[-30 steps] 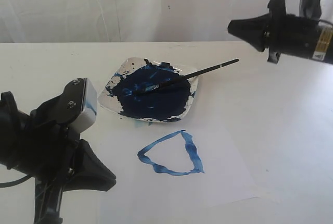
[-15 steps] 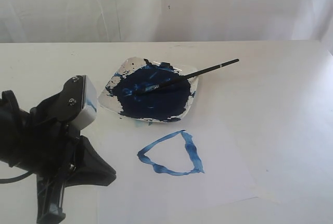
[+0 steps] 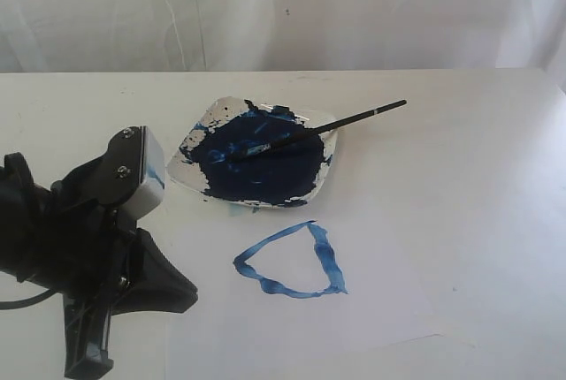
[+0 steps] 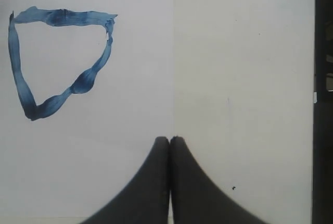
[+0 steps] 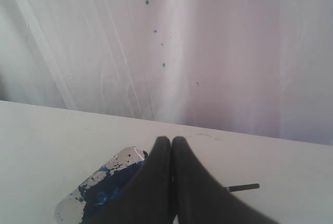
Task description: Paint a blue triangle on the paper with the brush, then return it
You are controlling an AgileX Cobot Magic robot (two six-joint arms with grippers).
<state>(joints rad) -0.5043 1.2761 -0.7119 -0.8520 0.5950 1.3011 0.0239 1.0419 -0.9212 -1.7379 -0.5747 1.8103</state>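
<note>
Our left gripper point(image 4: 170, 139) hangs pinched together and empty over the edge of the paper point(image 3: 380, 300). The brush point(image 3: 318, 126) lies across the plate point(image 3: 187, 148), near the blue triangle point(image 3: 324, 254). Our right gripper point(image 5: 171, 139) is likewise closed and empty. We judge the work done, so we should keep both arms clear of the wet paint.

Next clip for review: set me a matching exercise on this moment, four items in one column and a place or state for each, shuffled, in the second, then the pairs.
Column one
1. brush
2. blue triangle
3. plate
4. left claw

Column two
A. shut, holding nothing
B. an unfilled outline on the paper
C. lying across the plate, bristle end in the paint, handle sticking out past the rim
D. smeared with dark blue, only its edges showing white

Pairs: 1-C; 2-B; 3-D; 4-A
</note>
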